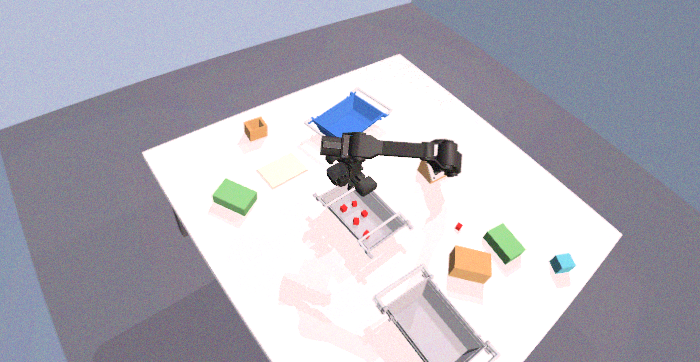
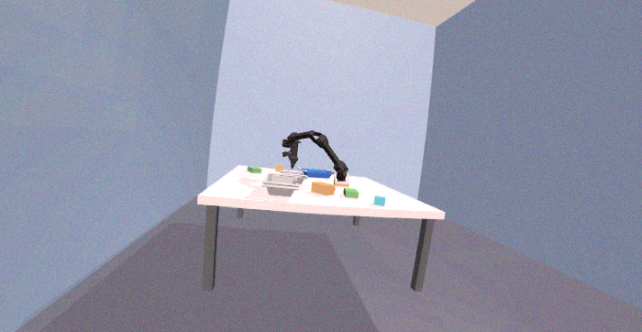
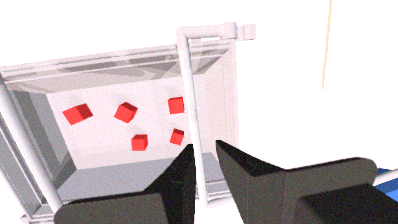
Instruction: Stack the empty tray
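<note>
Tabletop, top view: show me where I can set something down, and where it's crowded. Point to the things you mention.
Room shows between the left-hand green block (image 1: 235, 197) (image 2: 254, 170) and the loaded tray (image 1: 381, 206) (image 2: 292, 171) (image 3: 150, 80), and along the right-hand edge between the blue tray (image 1: 350, 118) (image 2: 316, 172) (image 3: 392, 187) and cyan block (image 1: 562, 263) (image 2: 380, 201). Crowded: the loaded tray's end under the gripper (image 1: 351, 189) (image 2: 293, 167) (image 3: 205, 143).

Black robot arm with chunky joints

The arm (image 1: 405, 149) (image 2: 331, 151) is black all over, with fat round joints and a long, thin, flat-sided bar between them. In the top view, a shiny grey patch (image 1: 331, 145) sits at the nine o'clock end. The gripper (image 3: 204, 147) has two dark fingers, wide with round corners at six o'clock and pointy toward twelve. Small screws or marks are too blurry to see.
</note>
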You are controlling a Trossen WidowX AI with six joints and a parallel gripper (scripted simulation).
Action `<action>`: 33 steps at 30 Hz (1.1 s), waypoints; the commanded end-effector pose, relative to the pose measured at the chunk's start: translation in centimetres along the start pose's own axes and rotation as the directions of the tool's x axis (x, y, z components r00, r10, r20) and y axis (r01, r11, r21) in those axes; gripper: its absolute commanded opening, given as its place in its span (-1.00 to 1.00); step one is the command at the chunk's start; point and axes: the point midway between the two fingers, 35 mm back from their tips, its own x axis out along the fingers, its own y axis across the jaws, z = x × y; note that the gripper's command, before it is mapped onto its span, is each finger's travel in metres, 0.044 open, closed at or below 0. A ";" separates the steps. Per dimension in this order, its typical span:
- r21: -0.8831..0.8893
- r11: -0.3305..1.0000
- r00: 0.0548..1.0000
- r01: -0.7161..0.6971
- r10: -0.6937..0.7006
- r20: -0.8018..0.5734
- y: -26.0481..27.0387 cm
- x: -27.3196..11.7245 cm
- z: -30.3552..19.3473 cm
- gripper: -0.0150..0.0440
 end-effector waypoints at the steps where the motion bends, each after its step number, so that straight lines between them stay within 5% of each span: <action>1: 0.003 1.000 1.000 0.000 0.000 0.002 0.0 0.0 0.0 -0.20; 8: 0.003 1.000 1.000 0.000 0.000 0.002 0.0 0.0 0.0 -0.20; 12: 0.003 1.000 1.000 0.000 0.000 0.002 0.0 0.0 0.0 -0.49; 33: 0.000 1.000 1.000 0.000 0.000 0.000 0.0 0.0 0.0 -0.49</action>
